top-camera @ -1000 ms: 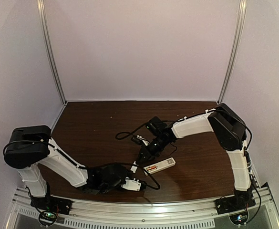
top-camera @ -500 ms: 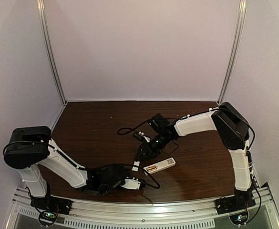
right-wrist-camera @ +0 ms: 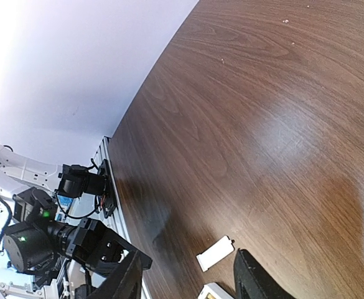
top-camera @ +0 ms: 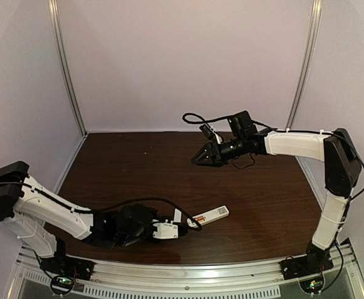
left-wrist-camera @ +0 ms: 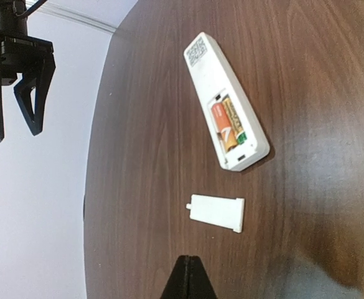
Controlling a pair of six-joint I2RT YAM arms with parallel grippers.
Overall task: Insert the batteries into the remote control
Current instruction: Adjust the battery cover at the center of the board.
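The white remote control lies face down on the dark wood table, its battery bay uncovered. Two orange-and-gold batteries sit side by side in the bay. In the top view the remote control is near the front of the table, the batteries at its left end. My left gripper is shut and empty, low over the table just short of the loose cover plate. My right gripper hangs open and empty, high above the table's middle, far from the remote.
The loose cover plate lies between my left gripper and the remote. An aluminium rail runs along the front edge. Grey walls close the back and sides. The right wrist view shows the cover plate far below its fingers.
My right gripper has let go at the remote, opened, and risen up and back toward the far middle. The left arm's shoulder has swung left while its shut gripper stayed by the cover plate.
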